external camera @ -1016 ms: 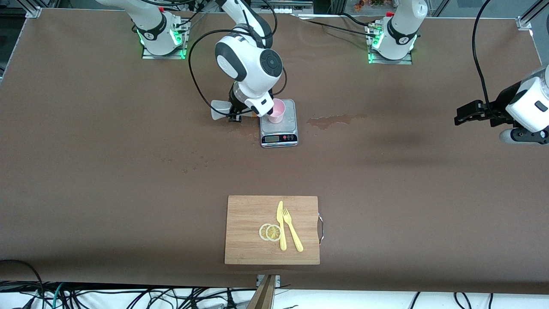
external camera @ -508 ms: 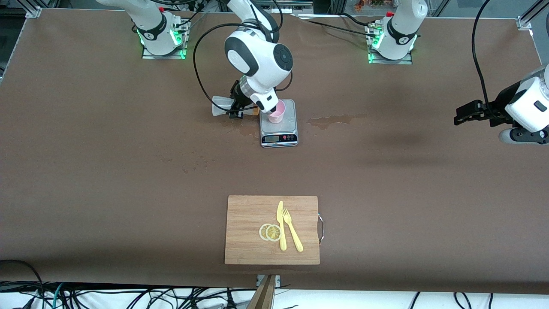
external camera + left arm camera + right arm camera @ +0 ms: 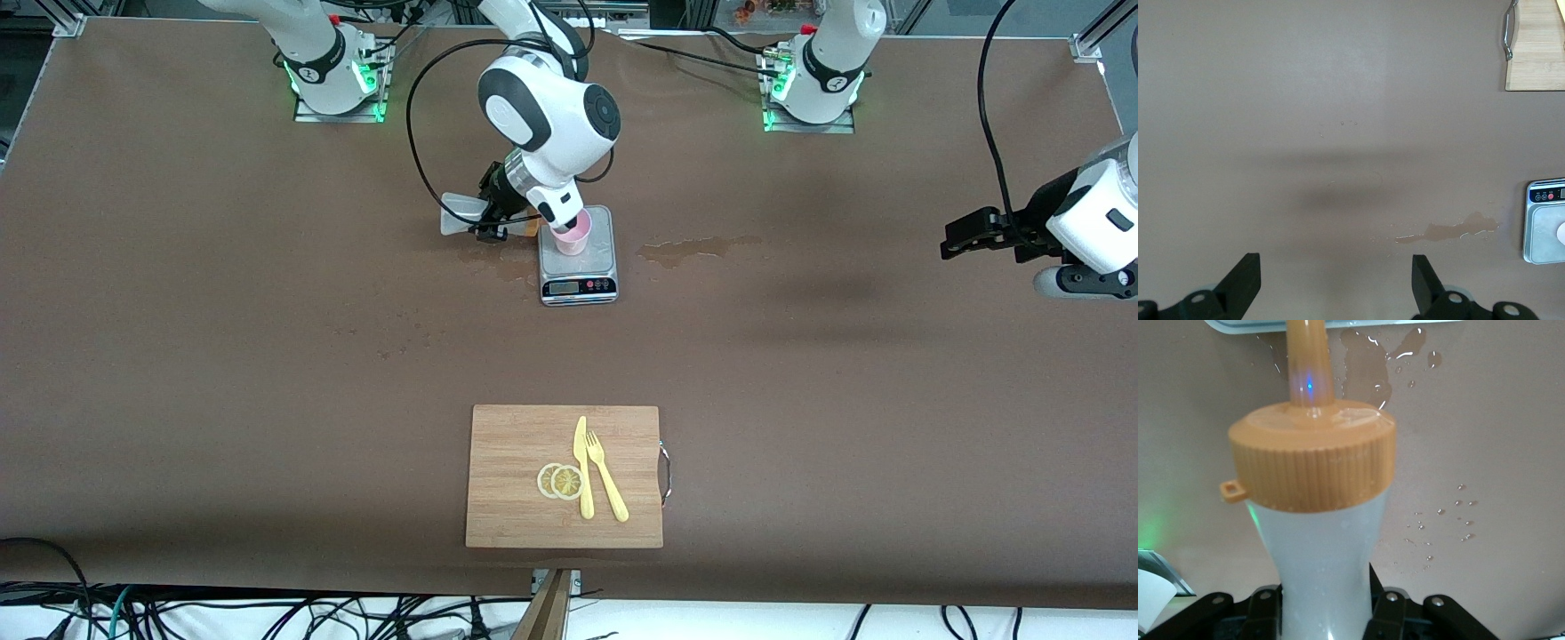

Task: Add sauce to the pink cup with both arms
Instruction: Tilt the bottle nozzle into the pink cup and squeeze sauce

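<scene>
My right gripper [image 3: 494,216] is shut on the sauce bottle [image 3: 459,216], holding it tipped on its side well above the table beside the steel scale [image 3: 578,267]. The pink cup [image 3: 574,235] stands on the scale's plate, partly hidden by my right wrist. In the right wrist view the whitish bottle [image 3: 1325,560] sits between my right gripper's [image 3: 1325,608] fingers, and its orange cap [image 3: 1311,463] and nozzle [image 3: 1309,360] point at the scale's edge [image 3: 1338,325]. My left gripper [image 3: 965,238] is open and empty, waiting in the air over the left arm's end of the table; it also shows in its wrist view [image 3: 1335,280].
A wet patch [image 3: 698,249] lies beside the scale toward the left arm's end, with droplets [image 3: 1438,520] under the bottle. A bamboo cutting board [image 3: 507,444] with a yellow knife [image 3: 584,471], a fork [image 3: 607,484] and lemon slices [image 3: 560,481] lies near the front edge.
My right arm has swung its wrist toward the cup and carried the bottle slightly the same way. The left arm has not moved.
</scene>
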`<action>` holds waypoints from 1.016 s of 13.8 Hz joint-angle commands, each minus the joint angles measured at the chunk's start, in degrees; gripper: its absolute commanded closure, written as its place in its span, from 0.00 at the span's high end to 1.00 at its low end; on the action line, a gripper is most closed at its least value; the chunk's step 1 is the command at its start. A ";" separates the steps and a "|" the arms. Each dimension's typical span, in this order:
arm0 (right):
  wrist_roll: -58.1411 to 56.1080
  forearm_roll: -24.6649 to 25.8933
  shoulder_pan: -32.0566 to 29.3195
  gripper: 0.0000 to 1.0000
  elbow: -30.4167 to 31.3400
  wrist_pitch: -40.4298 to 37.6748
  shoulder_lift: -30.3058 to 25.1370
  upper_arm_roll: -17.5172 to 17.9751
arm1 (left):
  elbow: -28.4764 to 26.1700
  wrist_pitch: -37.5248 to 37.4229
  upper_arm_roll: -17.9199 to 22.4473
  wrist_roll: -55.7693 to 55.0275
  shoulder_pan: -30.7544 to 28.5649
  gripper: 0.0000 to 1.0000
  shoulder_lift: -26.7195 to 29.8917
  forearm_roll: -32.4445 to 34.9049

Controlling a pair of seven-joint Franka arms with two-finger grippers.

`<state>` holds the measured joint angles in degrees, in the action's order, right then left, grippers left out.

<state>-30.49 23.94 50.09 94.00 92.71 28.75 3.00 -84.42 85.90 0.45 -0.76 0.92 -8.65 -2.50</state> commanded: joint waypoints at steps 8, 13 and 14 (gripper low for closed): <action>4.73 5.68 1.41 0.07 -3.21 -5.44 2.27 1.83 | 1.72 -1.08 0.17 1.11 0.14 1.00 -0.66 -0.57; 7.28 2.10 0.36 0.09 -3.73 -4.56 2.10 2.09 | 1.72 -1.08 0.17 1.11 0.14 1.00 -0.75 -0.57; 7.63 -1.67 -0.25 0.09 -4.35 -4.47 2.01 2.09 | 1.72 -1.08 0.17 1.11 0.14 1.00 -0.66 -0.57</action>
<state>-24.18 26.40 51.00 92.21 89.35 30.43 4.51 -84.42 85.90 0.45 -0.76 0.92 -8.66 -2.50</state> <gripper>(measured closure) 0.630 0.000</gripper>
